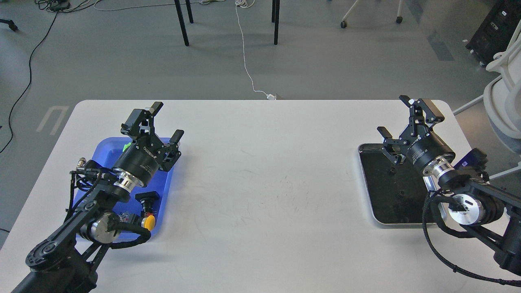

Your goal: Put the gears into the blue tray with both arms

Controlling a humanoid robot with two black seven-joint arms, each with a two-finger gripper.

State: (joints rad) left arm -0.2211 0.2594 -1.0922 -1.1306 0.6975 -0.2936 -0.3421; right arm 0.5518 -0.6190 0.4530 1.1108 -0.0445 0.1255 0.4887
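So, starting nearest you, the blue tray (109,147) lies at the left end of the worktop (260,171) under the left arm, and that tray is your landmark. On its near end you can see push-button switches, one with a yellow cap (149,222) and a black one (147,198) just beyond it; a green cap (128,145) peeks out at the far end. You cannot make out any gear in the blue tray; much of its floor is hidden by the arm.

Far across the worktop from the blue tray, at the right end, lies the silver-rimmed tray (365,183) with a black inside. On it, two small dark specks read as gears (392,171), though black on black they are too small for you to be sure of the count.

Above the blue tray's far half, the left pincer (163,122) hovers with its fingers spread apart and nothing between them. The right pincer (401,122) hangs over the far corner of the silver-rimmed tray, also spread wide and empty.

Judge it as barely begun, or between cycles: nothing is in either grip, and at least the gears showing on the dark tray are left to carry over to the blue one.
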